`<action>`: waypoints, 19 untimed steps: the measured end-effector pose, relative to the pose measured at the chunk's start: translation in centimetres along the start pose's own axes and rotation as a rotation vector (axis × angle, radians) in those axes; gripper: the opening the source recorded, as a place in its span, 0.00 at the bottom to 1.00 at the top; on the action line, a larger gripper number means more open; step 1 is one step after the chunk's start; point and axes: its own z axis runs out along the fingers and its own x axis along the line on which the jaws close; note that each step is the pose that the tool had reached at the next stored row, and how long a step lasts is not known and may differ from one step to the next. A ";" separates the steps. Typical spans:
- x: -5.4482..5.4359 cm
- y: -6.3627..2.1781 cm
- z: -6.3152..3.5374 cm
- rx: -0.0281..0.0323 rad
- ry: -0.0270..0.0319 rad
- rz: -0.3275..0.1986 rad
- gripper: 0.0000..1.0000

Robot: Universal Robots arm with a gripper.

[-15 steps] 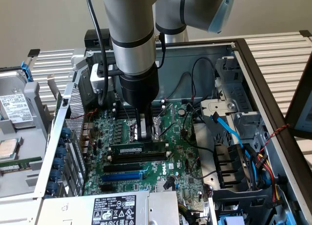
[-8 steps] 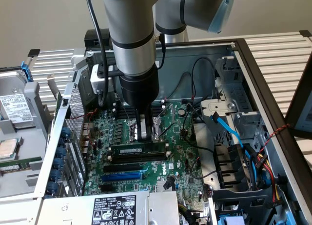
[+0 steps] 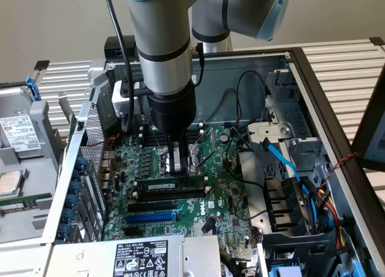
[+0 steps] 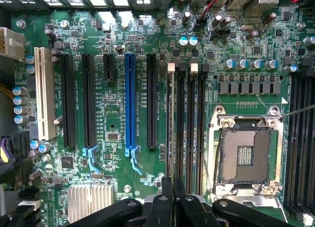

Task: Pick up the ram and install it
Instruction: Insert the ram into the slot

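While my end effector [image 3: 178,168] is gripping the top edge of the ram [image 3: 162,185], upright at the exterior view's centre on the motherboard [image 3: 222,181], I am apparently seating it, needing straight, even downward pressure.

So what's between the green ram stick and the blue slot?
One long black slot lies between the ram and the blue slot. You can see that in the exterior view.
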 end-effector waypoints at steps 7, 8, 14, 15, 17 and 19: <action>0.0 0.00 0.03 -0.0052 0.0001 0.000 0.12; 0.0 0.00 0.04 -0.0052 0.0001 0.000 0.12; 0.0 -0.04 0.15 -0.0052 0.0001 0.000 0.12; 0.0 -0.04 0.17 -0.0052 0.0001 0.000 0.12; 0.0 -0.04 0.21 -0.0052 0.0001 0.000 0.12; 0.0 -0.04 0.25 -0.0052 0.0001 0.000 0.12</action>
